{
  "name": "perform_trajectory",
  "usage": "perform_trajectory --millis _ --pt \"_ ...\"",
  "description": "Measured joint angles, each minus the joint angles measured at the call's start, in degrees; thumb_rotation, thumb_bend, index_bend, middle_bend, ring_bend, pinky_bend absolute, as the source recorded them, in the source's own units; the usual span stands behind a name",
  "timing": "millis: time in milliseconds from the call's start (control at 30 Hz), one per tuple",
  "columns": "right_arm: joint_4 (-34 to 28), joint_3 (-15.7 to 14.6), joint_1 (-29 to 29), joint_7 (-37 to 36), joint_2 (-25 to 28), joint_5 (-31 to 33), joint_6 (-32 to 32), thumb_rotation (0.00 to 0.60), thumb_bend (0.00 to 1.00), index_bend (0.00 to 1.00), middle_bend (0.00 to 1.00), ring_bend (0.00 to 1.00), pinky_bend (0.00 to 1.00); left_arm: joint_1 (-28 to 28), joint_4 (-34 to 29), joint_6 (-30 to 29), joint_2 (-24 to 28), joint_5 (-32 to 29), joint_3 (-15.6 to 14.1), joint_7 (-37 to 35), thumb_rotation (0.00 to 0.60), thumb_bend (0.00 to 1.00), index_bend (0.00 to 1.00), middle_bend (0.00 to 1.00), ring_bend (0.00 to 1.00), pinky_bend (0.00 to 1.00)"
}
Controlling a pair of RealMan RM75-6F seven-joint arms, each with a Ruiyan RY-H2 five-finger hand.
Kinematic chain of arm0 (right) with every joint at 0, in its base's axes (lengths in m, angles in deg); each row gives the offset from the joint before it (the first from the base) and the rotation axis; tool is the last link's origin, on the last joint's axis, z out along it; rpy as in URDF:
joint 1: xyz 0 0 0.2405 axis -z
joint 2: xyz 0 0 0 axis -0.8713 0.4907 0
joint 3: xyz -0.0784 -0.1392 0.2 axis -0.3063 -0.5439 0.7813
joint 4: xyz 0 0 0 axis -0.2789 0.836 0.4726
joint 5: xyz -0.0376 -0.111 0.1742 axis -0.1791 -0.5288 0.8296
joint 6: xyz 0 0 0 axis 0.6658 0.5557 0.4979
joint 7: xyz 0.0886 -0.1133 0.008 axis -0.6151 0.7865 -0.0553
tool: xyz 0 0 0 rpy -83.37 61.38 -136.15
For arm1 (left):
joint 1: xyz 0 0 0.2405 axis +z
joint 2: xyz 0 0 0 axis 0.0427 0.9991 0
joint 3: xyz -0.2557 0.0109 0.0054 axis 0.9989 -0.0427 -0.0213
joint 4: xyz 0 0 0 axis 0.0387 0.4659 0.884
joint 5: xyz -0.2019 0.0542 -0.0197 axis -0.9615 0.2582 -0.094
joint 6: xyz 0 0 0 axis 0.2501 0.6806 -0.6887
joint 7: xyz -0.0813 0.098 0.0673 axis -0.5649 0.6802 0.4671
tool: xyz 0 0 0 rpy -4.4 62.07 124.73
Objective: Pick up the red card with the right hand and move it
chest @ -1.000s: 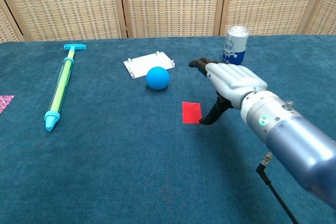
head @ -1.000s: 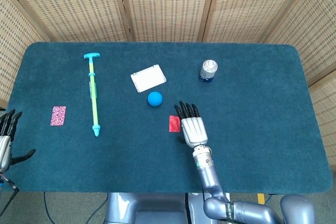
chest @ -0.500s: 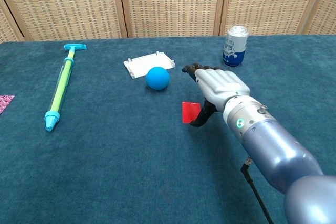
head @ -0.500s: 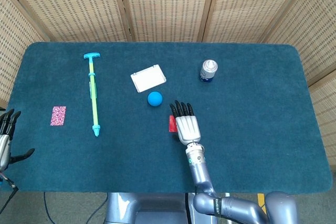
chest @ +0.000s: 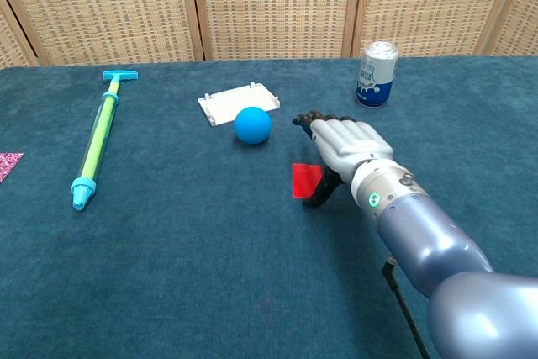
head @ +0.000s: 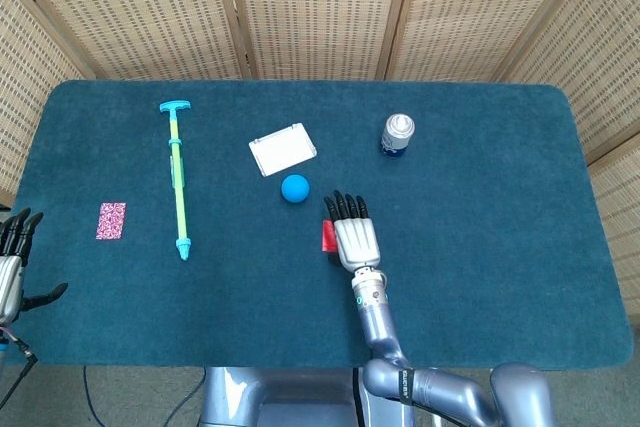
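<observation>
The red card [head: 326, 236] [chest: 304, 180] lies on the blue table cloth near the middle, just below the blue ball. My right hand [head: 352, 237] [chest: 345, 141] hovers palm down over the card's right part, fingers stretched forward and apart. In the chest view its dark thumb reaches down to the card's right edge; I cannot tell whether the card is lifted. In the head view the hand hides only the card's right part. My left hand [head: 12, 259] hangs off the table's near left corner, fingers spread, holding nothing.
A blue ball [head: 294, 188] [chest: 252, 124] sits just beyond the card, a white flat box [head: 283, 149] [chest: 239, 102] behind it. A drink can [head: 397, 135] [chest: 377, 73] stands far right of them. A green-blue pump [head: 179, 179] [chest: 99, 139] and a pink patterned card [head: 111, 220] lie left.
My right hand has slid left, from beside the red card to over its right part, the thumb now at the card's edge. The left hand has stayed put.
</observation>
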Motion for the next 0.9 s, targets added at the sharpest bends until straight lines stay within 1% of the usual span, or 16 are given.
perform_trajectory --millis 133,167,200,267,333,400,467,533,633,900 --pt "2.1 0.1 -0.6 -0.7 -0.6 -0.1 -0.4 0.6 0.31 0.01 0.0 0.0 0.0 -0.1 0.2 0.2 -0.1 -0.1 0.0 0.1 0.6 0.16 0.0 0.0 0.0 0.0" --pt "2.6 0.1 -0.7 -0.9 -0.7 -0.1 -0.5 0.6 0.32 0.01 0.0 0.0 0.0 -0.1 0.2 0.2 -0.2 -0.2 0.0 0.2 0.6 0.16 0.0 0.0 0.0 0.0" --pt "3.3 0.2 -0.9 -1.2 -0.9 -0.2 -0.7 0.6 0.35 0.02 0.0 0.0 0.0 -0.1 0.3 0.3 -0.2 -0.2 0.0 0.2 0.6 0.16 0.0 0.0 0.0 0.0" --pt "4.4 0.3 -1.2 -1.8 -1.2 -0.3 -0.8 0.6 0.45 0.04 0.0 0.0 0.0 -0.2 0.2 0.3 -0.2 -0.2 0.0 0.3 0.6 0.16 0.0 0.0 0.0 0.0" --pt "5.8 0.3 -1.6 -2.5 -1.6 -0.8 -0.9 0.6 0.6 0.05 0.0 0.0 0.0 -0.1 0.1 0.1 -0.2 -0.1 -0.1 0.4 0.6 0.16 0.0 0.0 0.0 0.0" --pt "7.4 0.0 -1.9 -3.1 -1.9 -1.8 -0.6 0.6 0.7 0.06 0.0 0.0 0.0 0.0 -0.1 -0.3 -0.1 0.2 -0.1 0.3 0.6 0.16 0.0 0.0 0.0 0.0" --pt "8.4 -0.3 -2.0 -3.8 -2.1 -2.9 0.1 0.6 0.77 0.07 0.0 0.0 0.0 0.1 -0.2 -0.6 -0.1 0.6 -0.2 0.3 0.6 0.16 0.0 0.0 0.0 0.0" --pt "8.8 -0.7 -2.1 -5.2 -2.4 -4.3 1.0 0.6 0.82 0.08 0.0 0.0 0.0 0.1 -0.3 -0.7 -0.1 0.8 -0.2 0.4 0.6 0.16 0.0 0.0 0.0 0.0" --pt "8.6 -1.1 -2.0 -6.5 -2.4 -5.9 2.6 0.6 0.85 0.08 0.0 0.0 0.0 0.1 -0.4 -0.8 -0.1 1.0 -0.3 0.4 0.6 0.16 0.0 0.0 0.0 0.0" --pt "3.8 -2.0 -0.6 -6.1 -0.7 -7.8 5.6 0.6 0.85 0.09 0.0 0.0 0.0 0.2 -1.0 -1.2 0.0 1.5 -0.5 0.5 0.6 0.16 0.0 0.0 0.0 0.0"
